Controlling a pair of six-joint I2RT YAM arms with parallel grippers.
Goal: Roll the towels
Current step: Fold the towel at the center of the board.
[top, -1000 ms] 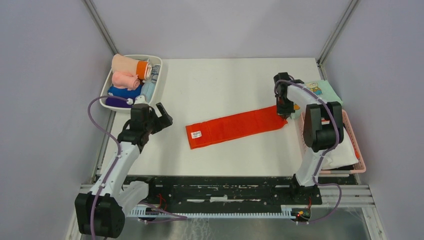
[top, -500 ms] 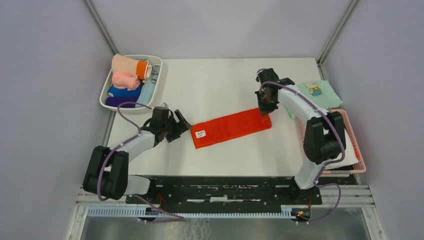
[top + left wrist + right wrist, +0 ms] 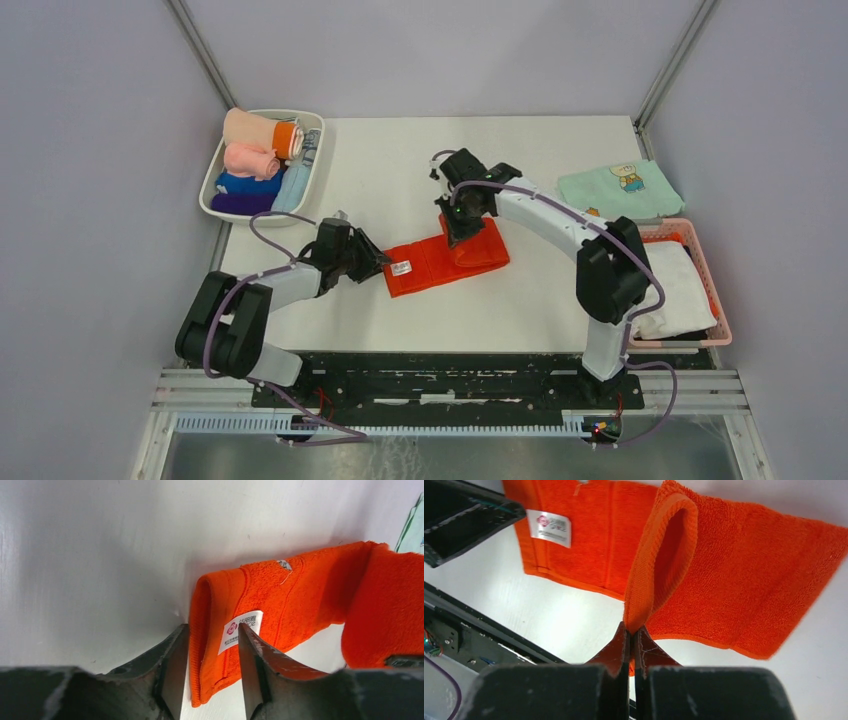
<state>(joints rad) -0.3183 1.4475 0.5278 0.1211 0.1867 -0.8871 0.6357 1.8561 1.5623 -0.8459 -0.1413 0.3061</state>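
A red-orange towel (image 3: 425, 268) lies in the middle of the table, its white label (image 3: 240, 628) near the left end. My right gripper (image 3: 630, 626) is shut on the towel's right end and holds it lifted and folded back leftward over the rest of the strip (image 3: 744, 575). In the top view this gripper (image 3: 458, 228) hangs over the towel's right half. My left gripper (image 3: 212, 632) is low at the towel's left end (image 3: 372, 265). Its fingers stand either side of the hem with a gap showing, so it is open and not pinching.
A white bin (image 3: 217, 178) at the back left holds several rolled cloths. A mint-green cloth with a cartoon print (image 3: 620, 187) lies at the back right. A pink basket (image 3: 708, 278) with white cloth stands at the right edge.
The right gripper has carried the towel's right end leftward, folding the strip over itself. The left arm swung in to the towel's left end and its jaws have narrowed.
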